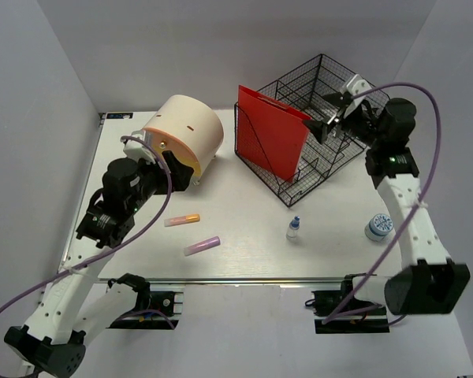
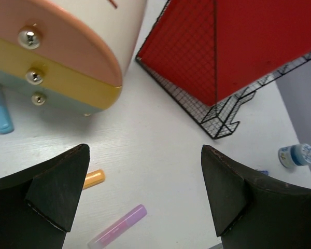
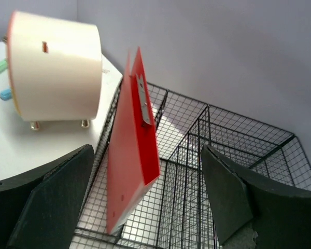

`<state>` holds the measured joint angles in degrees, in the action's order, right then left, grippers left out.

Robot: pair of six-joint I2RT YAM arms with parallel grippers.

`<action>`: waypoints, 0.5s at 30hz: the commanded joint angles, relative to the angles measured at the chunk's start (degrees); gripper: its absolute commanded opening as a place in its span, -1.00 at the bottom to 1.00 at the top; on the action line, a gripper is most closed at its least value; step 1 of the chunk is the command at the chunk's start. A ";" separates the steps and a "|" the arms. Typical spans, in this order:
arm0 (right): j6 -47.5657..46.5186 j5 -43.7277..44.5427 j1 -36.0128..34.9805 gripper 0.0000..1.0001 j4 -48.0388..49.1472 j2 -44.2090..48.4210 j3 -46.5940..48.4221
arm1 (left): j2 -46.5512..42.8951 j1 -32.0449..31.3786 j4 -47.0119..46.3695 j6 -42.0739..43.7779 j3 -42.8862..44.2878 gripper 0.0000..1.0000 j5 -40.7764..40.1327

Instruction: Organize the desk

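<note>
The white desk [image 1: 252, 256] holds a cream round organizer [image 1: 188, 132] lying on its side at the back left. A red folder [image 1: 270, 132] stands in a black wire rack [image 1: 331, 161] at the back right. An orange marker [image 1: 182, 220] and a purple marker [image 1: 202, 246] lie near the front. My left gripper [image 1: 180, 172] is open and empty beside the organizer; its wrist view shows the orange marker [image 2: 93, 179] and purple marker [image 2: 119, 225] below it. My right gripper [image 1: 335, 106] is open and empty over the rack, next to the red folder [image 3: 132, 155].
A small dropper bottle [image 1: 293, 228] stands front centre. A blue-and-white jar [image 1: 378, 228] sits by the right arm. A blue marker [image 2: 1, 116] lies beside the organizer [image 2: 67, 52]. A metal rail [image 1: 244, 281] runs along the near edge. Grey walls enclose the desk.
</note>
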<state>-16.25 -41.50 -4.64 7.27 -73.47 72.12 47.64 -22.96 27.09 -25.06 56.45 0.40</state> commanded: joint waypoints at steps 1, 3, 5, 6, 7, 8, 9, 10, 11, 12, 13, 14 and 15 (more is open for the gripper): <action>2.09 -0.07 0.25 0.78 -10.92 5.09 0.74 | 0.52 0.20 3.58 0.45 1.91 0.96 -5.15; 3.76 -3.93 0.25 0.78 -13.15 7.89 -0.57 | 1.14 0.20 3.58 0.10 1.74 0.89 -5.24; 6.39 -7.17 0.08 0.66 -14.73 10.36 -2.67 | 0.97 0.20 3.32 0.01 1.39 0.79 -6.38; 7.10 -8.94 -0.19 0.48 -14.74 12.98 -5.64 | 0.44 0.20 2.71 -0.25 0.69 0.62 -6.82; 7.37 -10.69 -0.19 0.16 -15.00 14.05 -7.06 | 0.44 0.20 2.27 -0.25 0.34 0.56 -7.34; 8.24 -13.58 -0.36 -0.58 -15.96 14.84 -8.38 | 0.53 0.20 1.92 -0.17 0.07 0.47 -8.30; 8.77 -15.09 -0.45 -0.88 -15.97 16.15 -11.44 | 1.22 0.20 1.83 -0.17 -0.02 0.30 -8.84; 8.69 -17.28 -0.63 -1.00 -16.40 16.52 -12.86 | 1.84 0.20 1.82 0.01 0.15 0.22 -9.28; 8.43 -18.00 -1.15 -1.00 -17.97 16.69 -14.18 | 2.63 0.72 1.74 0.45 0.33 0.13 -9.98; 8.17 -18.62 -1.16 -1.00 -18.51 16.69 -16.72 | 4.55 0.72 1.82 0.62 1.29 -0.10 -10.59; 7.90 -19.32 -1.42 -0.93 -18.95 16.78 -17.88 | 5.70 0.72 2.00 0.71 1.91 -0.19 -11.12; 7.03 -19.32 -1.94 -0.74 -19.74 16.61 -18.67 | 6.93 0.72 2.87 1.24 2.78 -0.32 -12.69; 6.94 -19.41 -2.12 -0.63 -19.83 16.52 -20.07 | 8.07 1.42 3.31 1.50 3.58 -0.45 -13.23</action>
<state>-9.15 -56.84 -6.02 -9.41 -56.82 54.35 52.82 -22.48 29.61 -24.80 57.28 -9.08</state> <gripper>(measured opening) 0.144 0.305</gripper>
